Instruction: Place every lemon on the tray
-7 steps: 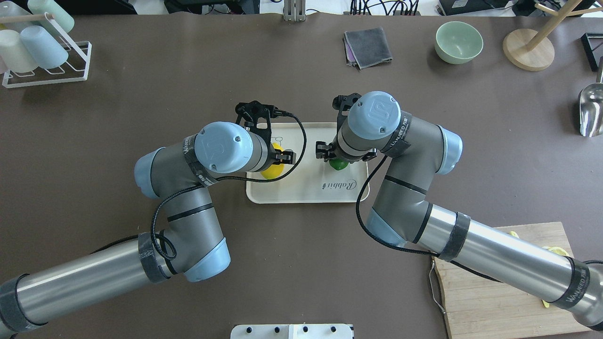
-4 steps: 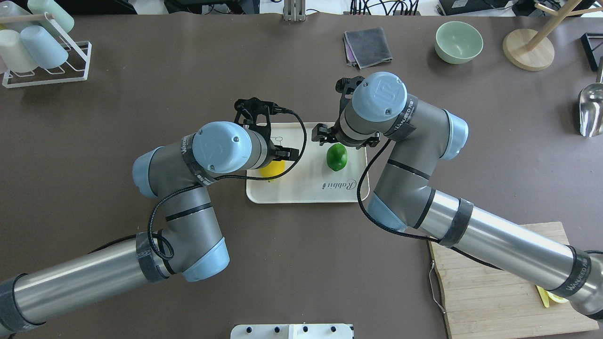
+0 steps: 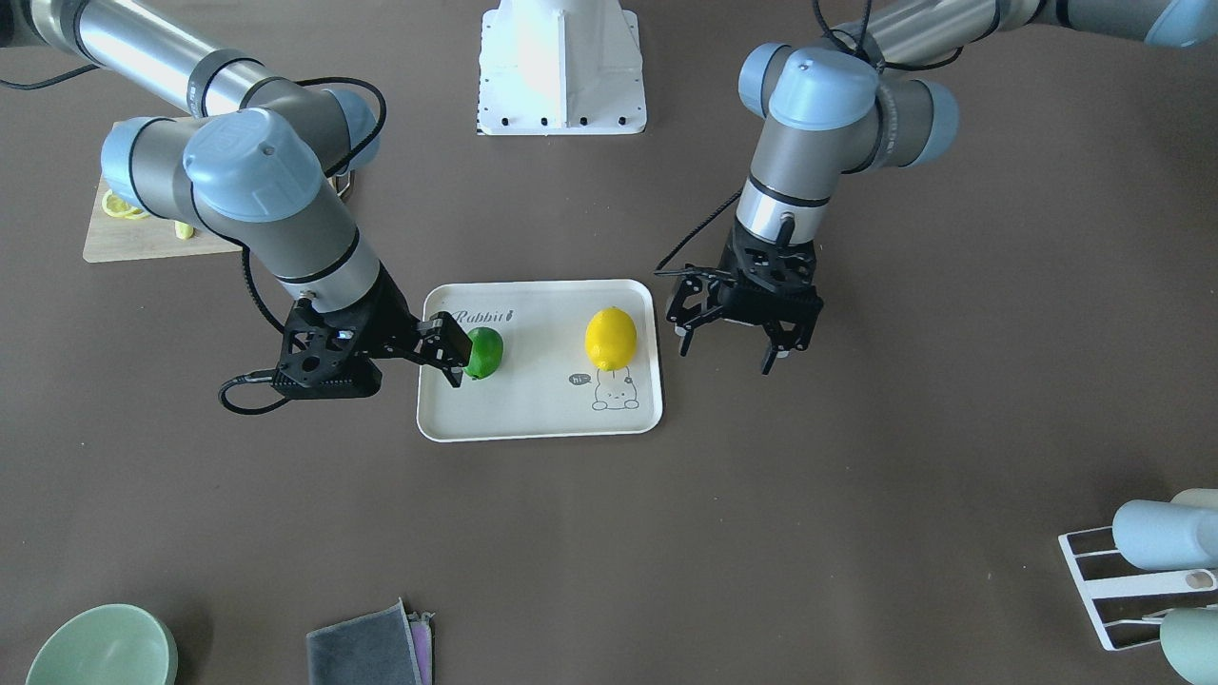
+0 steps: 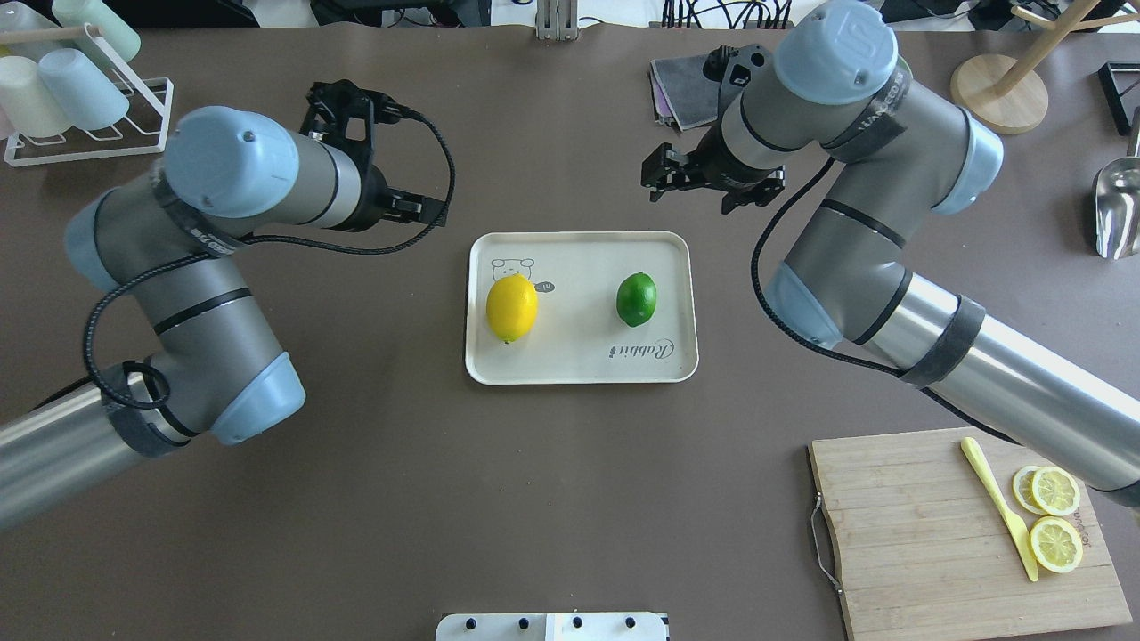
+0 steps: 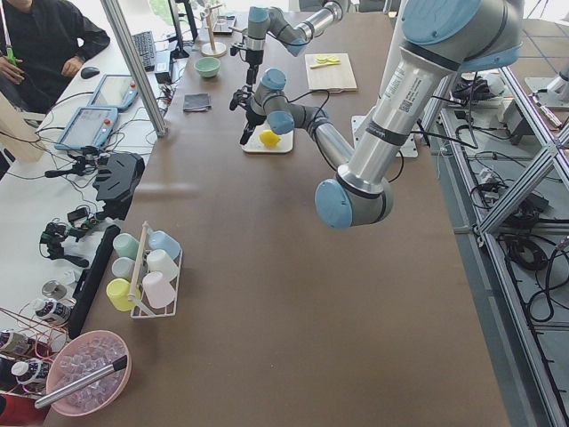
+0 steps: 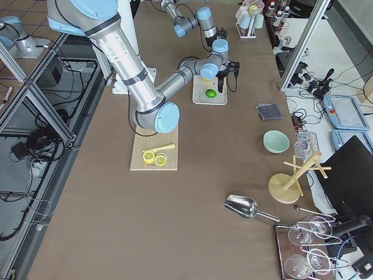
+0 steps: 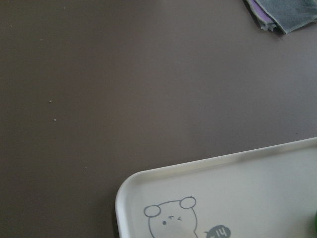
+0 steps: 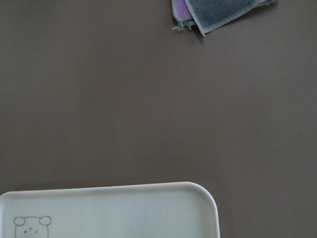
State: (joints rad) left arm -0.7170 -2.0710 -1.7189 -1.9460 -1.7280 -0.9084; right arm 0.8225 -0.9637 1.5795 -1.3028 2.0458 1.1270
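Observation:
The yellow lemon (image 4: 512,307) and the green lemon (image 4: 636,298) lie side by side on the cream tray (image 4: 579,361) with "Rabbit" lettering. They also show in the front-facing view, yellow (image 3: 610,339) and green (image 3: 485,352), on the tray (image 3: 533,414). My left gripper (image 3: 723,354) is open and empty, raised off the tray's left side. My right gripper (image 3: 445,350) is open and empty, raised beside the tray's far right corner. Both wrist views show a tray corner (image 7: 198,198) (image 8: 124,208), bare table and part of the grey cloth.
A wooden cutting board (image 4: 926,534) with lemon slices (image 4: 1055,516) and a yellow knife lies at the near right. A grey cloth (image 4: 686,85), green bowl (image 4: 867,78), wooden stand (image 4: 997,93) and metal scoop (image 4: 1118,209) stand far right. A cup rack (image 4: 80,89) is far left.
Both grippers have let go of the lemons and lifted away from the tray, the left arm outward to the left, the right arm toward the far side. Both lemons stay on the tray.

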